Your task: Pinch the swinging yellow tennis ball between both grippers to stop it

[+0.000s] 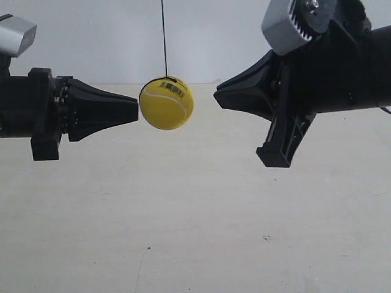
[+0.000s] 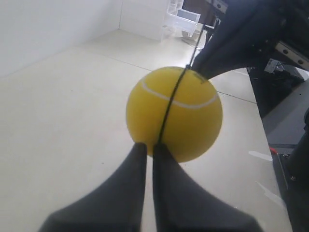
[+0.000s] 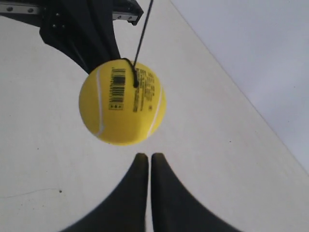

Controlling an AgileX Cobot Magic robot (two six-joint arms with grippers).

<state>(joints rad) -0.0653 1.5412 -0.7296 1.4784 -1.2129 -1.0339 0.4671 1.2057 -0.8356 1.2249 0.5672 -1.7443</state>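
The yellow tennis ball (image 1: 166, 103) hangs from a thin dark string (image 1: 164, 36) between the two black wedge grippers. The left gripper (image 1: 135, 112), on the arm at the exterior view's left, is shut and its tip touches the ball's side (image 2: 174, 114); its fingertips (image 2: 149, 146) meet the ball there. The right gripper (image 1: 216, 97), on the arm at the exterior view's right, is shut and stands a short gap away from the ball. From the right wrist, the ball (image 3: 122, 102) shows its black barcode print and hangs just beyond the gripper tip (image 3: 148, 157).
A pale tabletop (image 1: 195, 232) lies below the ball and both arms, with a white wall behind. Light grey ribbed boxes (image 1: 286, 27) sit on top of the grippers. White and clear containers (image 2: 181, 21) stand at the table's far corner in the left wrist view.
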